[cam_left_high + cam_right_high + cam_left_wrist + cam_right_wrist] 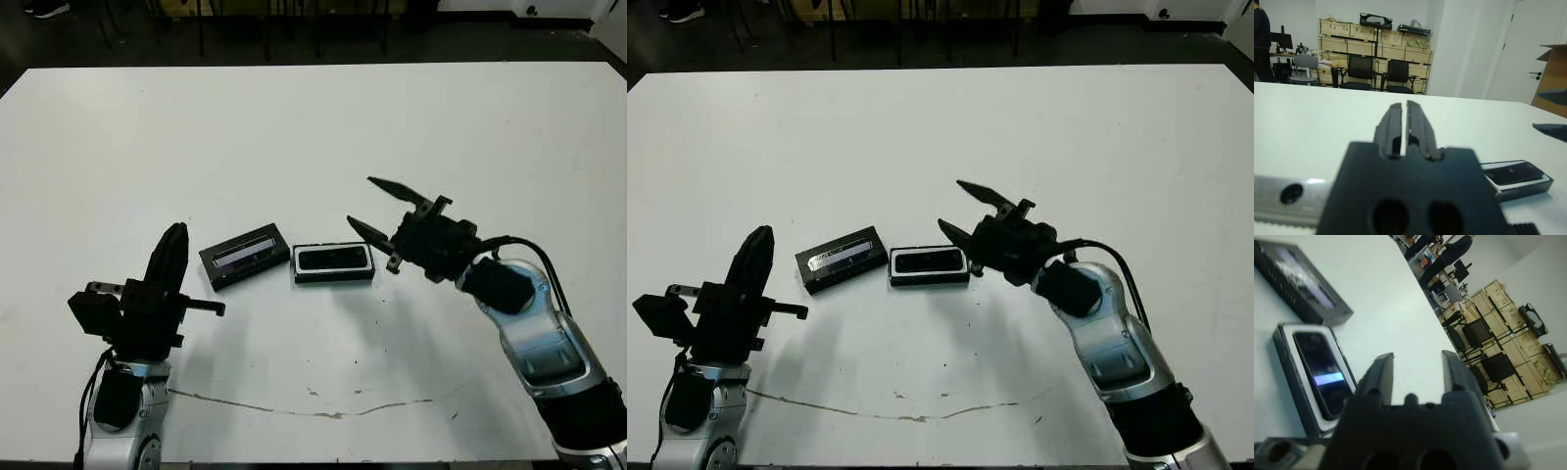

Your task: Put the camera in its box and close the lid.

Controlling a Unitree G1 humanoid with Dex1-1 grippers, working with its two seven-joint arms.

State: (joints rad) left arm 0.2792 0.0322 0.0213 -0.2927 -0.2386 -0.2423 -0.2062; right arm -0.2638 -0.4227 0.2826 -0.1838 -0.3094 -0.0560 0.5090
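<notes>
camera (333, 258): lying flat inside the box, bluish streak on its face visible in the right wrist view. Just off the tip of the right gripper's lower finger, not touched.
box (334, 276): open on the table (294, 127), white lining showing round the camera. Sits below and to the left of the right fingertips, close.
lid (244, 255): off, flat on the table just beside the box on the side away from the right gripper, slightly angled to it, glossy strip up. Short gap between them; can't tell if the corners touch.
right gripper (374, 208): fingers spread wide, holding nothing, tips aimed past the box, over its far side, raised a bit off the surface.
left gripper (174, 250): fingers nearly together, only a thin slit between them, nothing held. Lid lies ahead and to one side of its tips, apart from them.
</notes>
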